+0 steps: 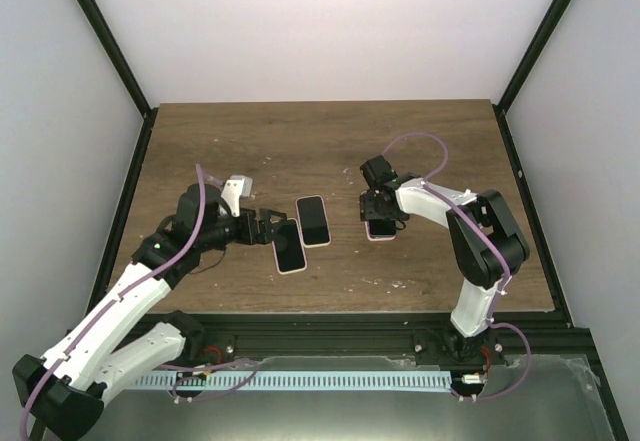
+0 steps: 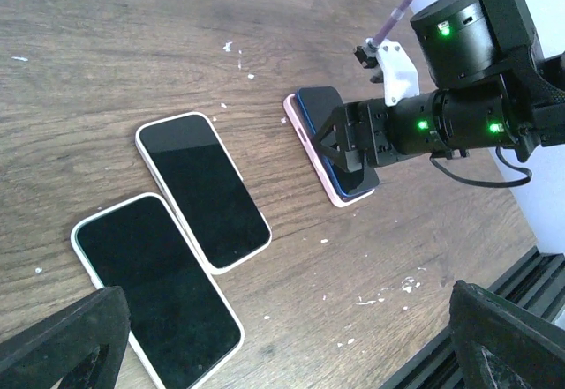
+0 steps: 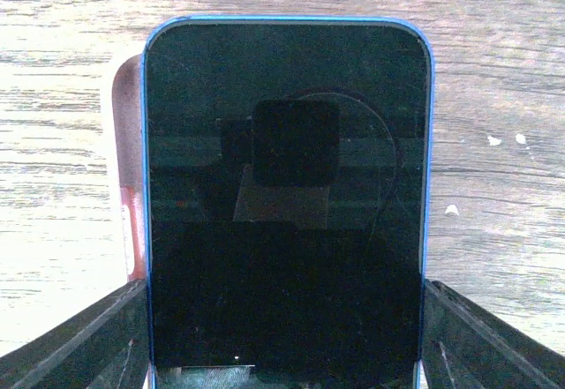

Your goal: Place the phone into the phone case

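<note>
Right claw (image 1: 375, 213): opening around the phone (image 3: 287, 204) across its width near one short end, with fingers (image 3: 79, 354) at both long edges.
Phone: lying screen up, blue-edged with a dark glass face, right of centre on the surface (image 1: 300, 141) and directly over the phone case (image 3: 126, 221).
Phone case: lying flat under the phone, pink, peeking out as a narrow strip along one long edge, the phone sitting skewed to the other side.
Seating: looking perched on the case rather than sunk flush into it; not showing clearly enough in any view to tell for certain.
Left claw (image 1: 268, 227): spreading wide and gripping nothing, hanging high at the end of the nearer white-rimmed phone (image 1: 289, 252); not touching it.
Farther white-rimmed phone (image 1: 314, 220): lying screen up just beside the nearer one, slightly staggered, long edges running almost parallel and nearly touching.
Spacing: both white-rimmed phones sitting near the middle of the surface, apart from the phone case.
Surface: showing dark wood grain, carrying small white flecks (image 2: 238, 49) scattered here and there.
Cable (image 1: 420, 141): looping purple above the right arm.
</note>
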